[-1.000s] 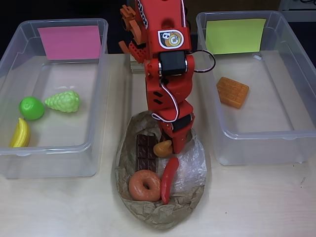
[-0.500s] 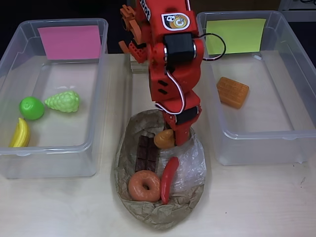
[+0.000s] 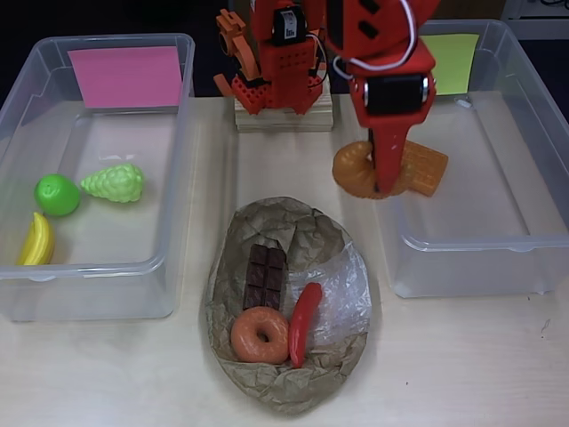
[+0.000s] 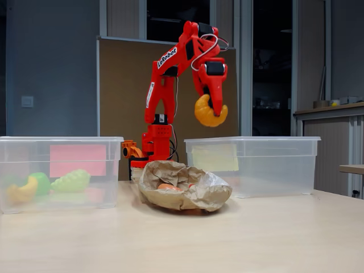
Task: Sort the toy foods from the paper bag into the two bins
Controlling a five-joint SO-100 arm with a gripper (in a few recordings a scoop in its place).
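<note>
We read "LeRobot" on the red arm (image 4: 170, 57). The pincer (image 4: 211, 111) holds the croissant (image 3: 356, 171) high above the edge of the bin with the yellow-green label (image 3: 444, 62); its waffle (image 3: 427, 167) lies inside. The chocolate bar (image 3: 265, 276), donut (image 3: 260, 334) and chili (image 3: 304, 322) lie in the paper bag (image 3: 293, 382) on the table (image 3: 462, 365).

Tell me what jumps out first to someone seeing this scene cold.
The red arm's gripper holds a croissant high above the table, over the near edge of the yellow-green-labelled bin. Below, the crumpled paper bag between the bins holds a chocolate bar, donut and red chili.
</note>
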